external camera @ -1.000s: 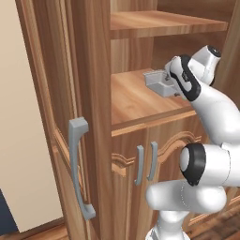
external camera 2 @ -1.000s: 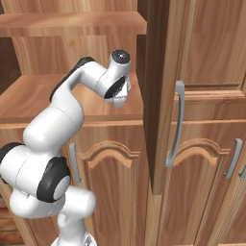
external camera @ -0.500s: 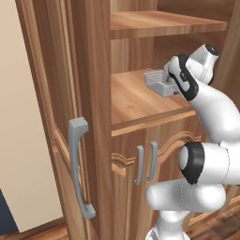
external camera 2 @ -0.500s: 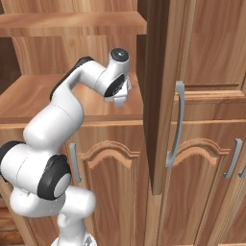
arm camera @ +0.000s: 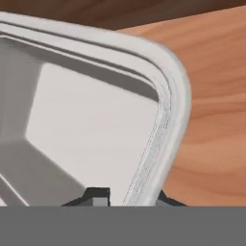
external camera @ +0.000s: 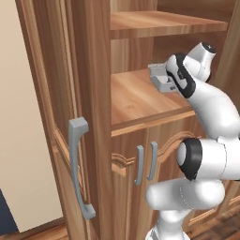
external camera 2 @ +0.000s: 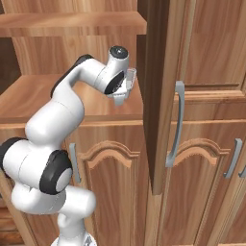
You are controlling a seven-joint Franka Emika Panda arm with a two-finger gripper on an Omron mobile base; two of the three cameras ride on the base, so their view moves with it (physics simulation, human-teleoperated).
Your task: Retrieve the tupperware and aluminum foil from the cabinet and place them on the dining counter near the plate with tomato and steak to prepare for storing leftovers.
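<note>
While the hand view sits this close, I can see the gripper (arm camera: 129, 196) with one dark fingertip (arm camera: 96, 194) inside the tupperware (arm camera: 91, 120) and the other just outside its rim, so the jaws are pinched on the container's side wall. The wall runs straight down between the two tips, and the tips look drawn in tight against it.

The container is a shallow, translucent grey-white tray with a rounded corner and a raised lip. It is held tilted above the cabinet (external camera: 93, 93) shelf, whose warm wood grain shows right beside the gripped rim. From the left base view I see the tupperware (external camera: 161, 79) toward the back right of that shelf, with the white wrist pressed up against its right-hand end and covering part of it. From the right base view, the gripper (external camera 2: 126, 85) points down and inward at the shelf, close to the open door's edge, and a sliver of the tupperware (external camera 2: 130, 76) shows just past the hand.

Another shelf runs above the container. Below the container's shelf are two closed panelled doors with slim grey bar handles (external camera: 145, 163) side by side. The open door stands to the left of the shelf in the left base view, carrying a larger grey handle (external camera: 78, 168) on its face.
</note>
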